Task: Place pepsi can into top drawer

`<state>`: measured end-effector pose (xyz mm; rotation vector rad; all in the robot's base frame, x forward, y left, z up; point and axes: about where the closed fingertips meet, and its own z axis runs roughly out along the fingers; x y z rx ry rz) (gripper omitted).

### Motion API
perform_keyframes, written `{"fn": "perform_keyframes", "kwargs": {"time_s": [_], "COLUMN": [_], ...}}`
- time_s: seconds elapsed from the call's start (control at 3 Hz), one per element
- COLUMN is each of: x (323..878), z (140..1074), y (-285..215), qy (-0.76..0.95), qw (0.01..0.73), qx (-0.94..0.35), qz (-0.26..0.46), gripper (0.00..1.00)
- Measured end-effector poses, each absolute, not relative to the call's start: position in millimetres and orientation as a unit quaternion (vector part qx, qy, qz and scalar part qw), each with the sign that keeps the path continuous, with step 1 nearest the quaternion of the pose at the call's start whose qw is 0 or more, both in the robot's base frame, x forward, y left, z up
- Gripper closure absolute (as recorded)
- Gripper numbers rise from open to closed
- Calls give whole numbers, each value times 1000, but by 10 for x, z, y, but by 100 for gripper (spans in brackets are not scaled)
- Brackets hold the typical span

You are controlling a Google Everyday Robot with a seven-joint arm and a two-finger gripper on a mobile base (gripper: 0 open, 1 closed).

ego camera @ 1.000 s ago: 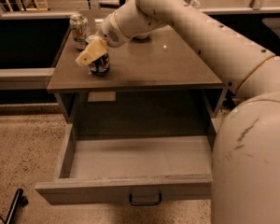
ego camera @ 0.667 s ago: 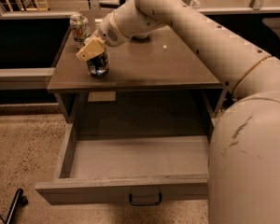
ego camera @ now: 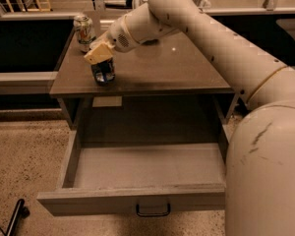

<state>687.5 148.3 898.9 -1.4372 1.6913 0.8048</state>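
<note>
**Can in the jaws, drawer open below**

The jaws pinch the can [ego camera: 103, 72] at its top. One pale finger [ego camera: 99, 53] lies across the upper left side, and the other is hidden behind the can. The can stands roughly upright at the near left corner of the surface [ego camera: 187, 68]. I cannot tell whether its base rests on the surface or hangs just above it. A pale can [ego camera: 83, 29] stands farther back at the far left, close to the wrist but apart from it. The arm [ego camera: 211, 38] reaches in from the right and crosses over the surface.

The drawer [ego camera: 137, 195] is pulled out toward the near side, below the surface, with its handle [ego camera: 153, 210] on the front.

The step in hand looks like the carry from surface to drawer, so most of the task is still ahead. To do it well:

- Lift the can straight up first, so its base does not drag over the near edge
- Bring it toward the near side until it is fully past that edge, and only then lower it
- Aim for the middle of the drawer floor, away from the left wall and the front board
- Keep the can upright, since a grip this high could let it swing
- Spread the jaws only once the base is down on the floor
</note>
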Motion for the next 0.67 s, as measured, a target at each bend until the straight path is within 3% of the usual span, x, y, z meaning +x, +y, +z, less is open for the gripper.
{"fn": "perform_keyframes", "kwargs": {"time_s": [0.33,0.67], "x": [6481,5820], "z": [9245,9459], "y": [1265,956], "qy": [614,563], "qw": [406,435], "qx": [-590,-626], "qz": [331,321], "gripper": [100,100]}}
